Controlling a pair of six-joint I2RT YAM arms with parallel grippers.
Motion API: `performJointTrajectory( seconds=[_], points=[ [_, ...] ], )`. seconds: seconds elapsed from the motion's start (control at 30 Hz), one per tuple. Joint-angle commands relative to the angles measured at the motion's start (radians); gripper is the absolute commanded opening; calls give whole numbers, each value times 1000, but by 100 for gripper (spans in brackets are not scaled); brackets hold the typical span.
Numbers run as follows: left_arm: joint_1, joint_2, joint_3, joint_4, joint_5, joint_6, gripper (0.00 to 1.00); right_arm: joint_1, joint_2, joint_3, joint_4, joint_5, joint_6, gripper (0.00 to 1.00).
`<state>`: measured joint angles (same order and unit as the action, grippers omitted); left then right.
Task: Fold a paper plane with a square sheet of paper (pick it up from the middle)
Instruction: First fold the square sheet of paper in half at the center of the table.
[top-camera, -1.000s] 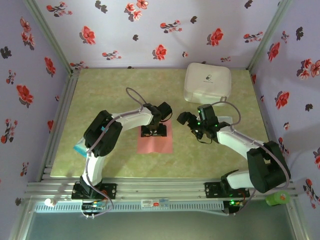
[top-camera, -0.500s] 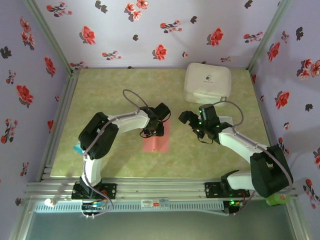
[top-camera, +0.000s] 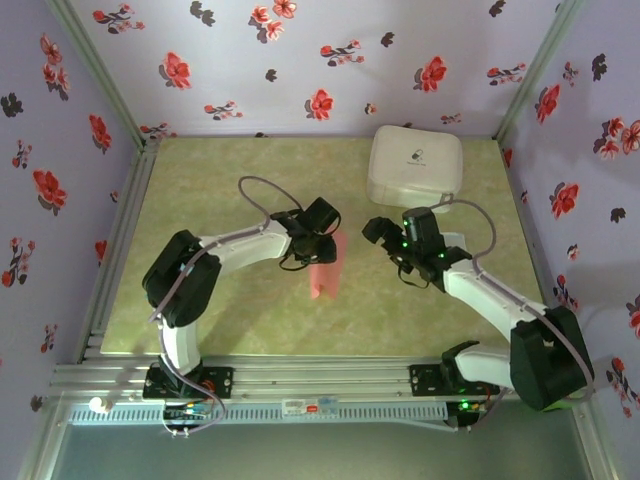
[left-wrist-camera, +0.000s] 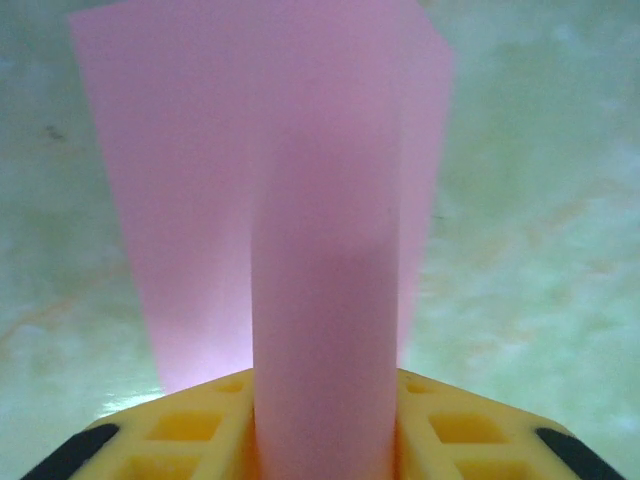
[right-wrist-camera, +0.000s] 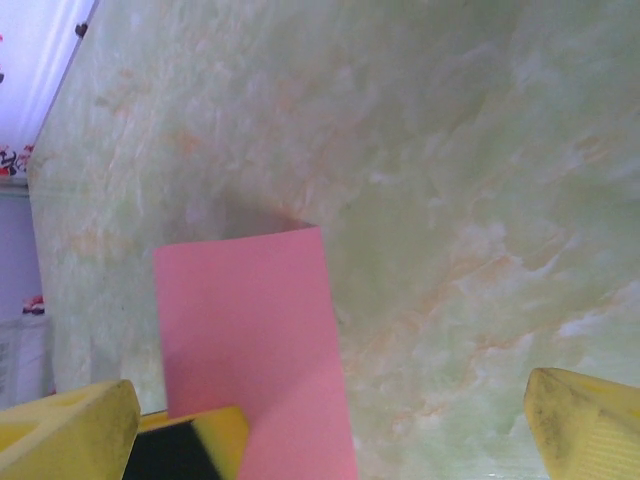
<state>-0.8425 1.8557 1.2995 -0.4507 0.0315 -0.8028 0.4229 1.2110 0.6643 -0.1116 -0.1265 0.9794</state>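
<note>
1. The left gripper (top-camera: 312, 250) is clenched on the paper (top-camera: 325, 272) at its middle, which bulges in a ridge between the fingers (left-wrist-camera: 180, 435).
2. The paper hangs front-left of the case (top-camera: 415, 165).
3. The right gripper (top-camera: 382, 245) gapes empty in front of the case.

I count one square sheet of paper (top-camera: 324, 270) and one white case (top-camera: 415, 166) on the single tabletop (top-camera: 220, 200). There are two arms, so two end effectors: the left end effector (top-camera: 316, 248) and the right end effector (top-camera: 383, 247).
</note>
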Motion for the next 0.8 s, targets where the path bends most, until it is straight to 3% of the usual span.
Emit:
performJointTrajectory(
  seconds=[0.0,0.13,0.23,0.43,0.63,0.77],
  points=[
    [17,-73,-34,140,173,-18,36,-9,-53,-27,-87,183,70,99],
    [35,-117,-96,298,290,-75,39,-14,-110,-76,-46,263,86,99],
    [46,-128,-139,360,304,-112,39,-18,-145,-98,-7,278,87,99],
    [69,-108,-262,519,333,-209,39,-36,-163,-178,239,65,19,96],
    [73,-63,-354,629,340,-302,39,-36,-41,-86,182,-82,-45,90],
    [75,-44,-374,638,337,-312,39,-36,47,-54,221,-162,-9,87]
  ],
)
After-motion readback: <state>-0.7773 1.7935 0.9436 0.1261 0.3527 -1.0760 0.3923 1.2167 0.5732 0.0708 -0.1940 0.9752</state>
